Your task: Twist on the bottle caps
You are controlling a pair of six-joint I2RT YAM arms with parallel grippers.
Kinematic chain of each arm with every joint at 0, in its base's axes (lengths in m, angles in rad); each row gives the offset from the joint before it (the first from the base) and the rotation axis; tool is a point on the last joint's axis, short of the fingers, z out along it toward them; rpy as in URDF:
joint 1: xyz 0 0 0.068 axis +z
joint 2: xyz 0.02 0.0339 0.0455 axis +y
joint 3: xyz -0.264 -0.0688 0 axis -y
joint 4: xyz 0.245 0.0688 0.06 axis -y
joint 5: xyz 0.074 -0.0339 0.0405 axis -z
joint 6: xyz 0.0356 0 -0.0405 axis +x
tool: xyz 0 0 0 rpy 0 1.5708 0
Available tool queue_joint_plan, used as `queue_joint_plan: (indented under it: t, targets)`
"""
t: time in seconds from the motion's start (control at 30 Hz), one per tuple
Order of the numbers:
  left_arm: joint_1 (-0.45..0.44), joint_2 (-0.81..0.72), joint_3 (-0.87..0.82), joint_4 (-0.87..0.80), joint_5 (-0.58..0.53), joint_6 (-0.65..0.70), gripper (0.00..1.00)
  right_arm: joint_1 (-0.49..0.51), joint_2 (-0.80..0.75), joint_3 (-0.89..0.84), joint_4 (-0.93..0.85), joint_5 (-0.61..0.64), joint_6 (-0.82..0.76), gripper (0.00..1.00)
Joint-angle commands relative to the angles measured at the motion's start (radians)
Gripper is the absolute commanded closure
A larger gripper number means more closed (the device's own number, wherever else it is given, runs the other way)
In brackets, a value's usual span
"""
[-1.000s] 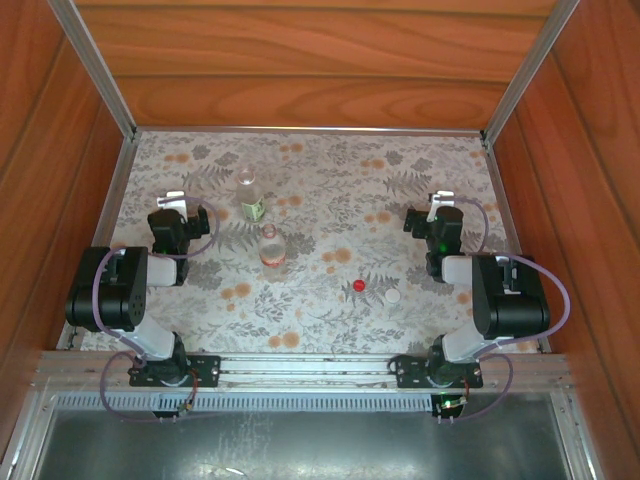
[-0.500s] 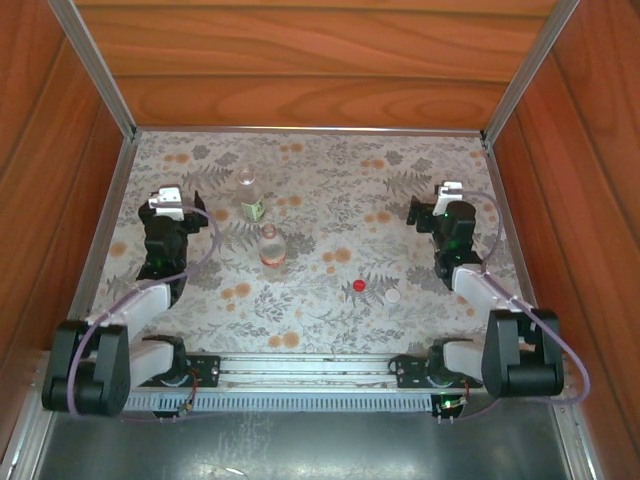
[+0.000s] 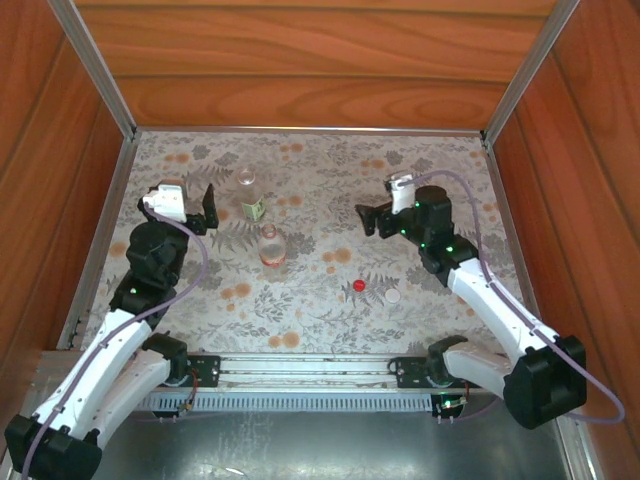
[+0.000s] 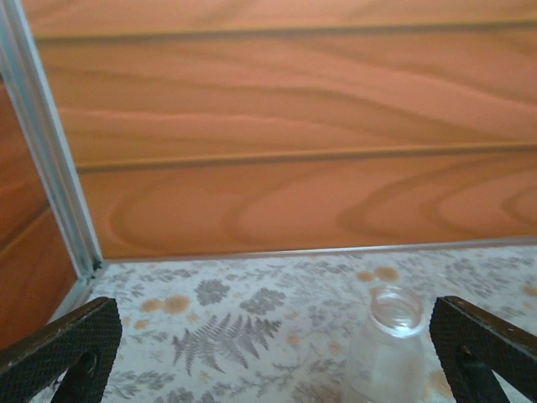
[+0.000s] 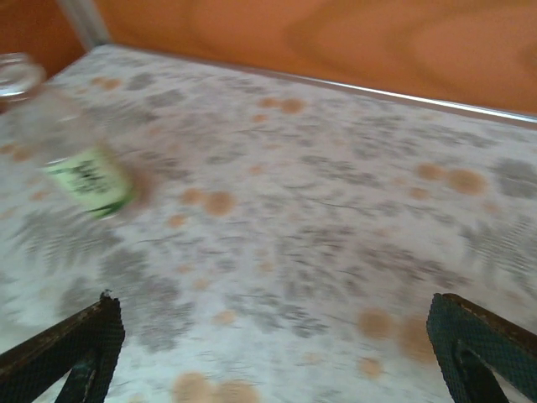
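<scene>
Both my jaws are open and empty. Red cap (image 3: 359, 285) and white cap (image 3: 393, 296) lie behind my right jaws; green bottle (image 3: 248, 196) and pink bottle (image 3: 271, 245) have no caps.

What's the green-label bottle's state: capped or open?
Open. The green-label bottle shows a bare clear mouth; the red cap and white cap lie apart on the tabletop.

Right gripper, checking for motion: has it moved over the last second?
Yes. The right gripper has swung left, away from the right wall.
</scene>
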Motion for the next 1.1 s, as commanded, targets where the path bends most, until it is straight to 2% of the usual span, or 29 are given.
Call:
queue_joint_plan:
  t: [0.0, 0.1, 0.3, 0.43, 0.63, 1.07]
  targets:
    - [-0.007, -0.017, 0.053, -0.218, 0.048, -0.036, 0.0, 0.117, 0.025, 0.059, -0.009, -0.118, -0.003, 0.0]
    - [-0.007, -0.003, 0.058, -0.24, 0.022, -0.036, 0.0, 0.23, 0.07, 0.112, 0.007, -0.141, -0.051, 0.0]
    - [-0.007, 0.048, 0.057, -0.22, 0.048, -0.032, 0.0, 0.372, 0.197, 0.223, 0.048, -0.205, -0.067, 0.0]
    - [-0.007, 0.055, 0.056, -0.219, 0.06, -0.031, 0.0, 0.417, 0.277, 0.282, 0.093, -0.212, -0.051, 0.0]
    - [-0.007, 0.04, 0.047, -0.221, 0.059, -0.03, 0.0, 0.434, 0.38, 0.358, 0.1, -0.211, -0.042, 0.0]
    - [-0.008, 0.047, 0.045, -0.22, 0.064, -0.03, 0.0, 0.466, 0.497, 0.427, 0.08, -0.247, -0.051, 0.31]
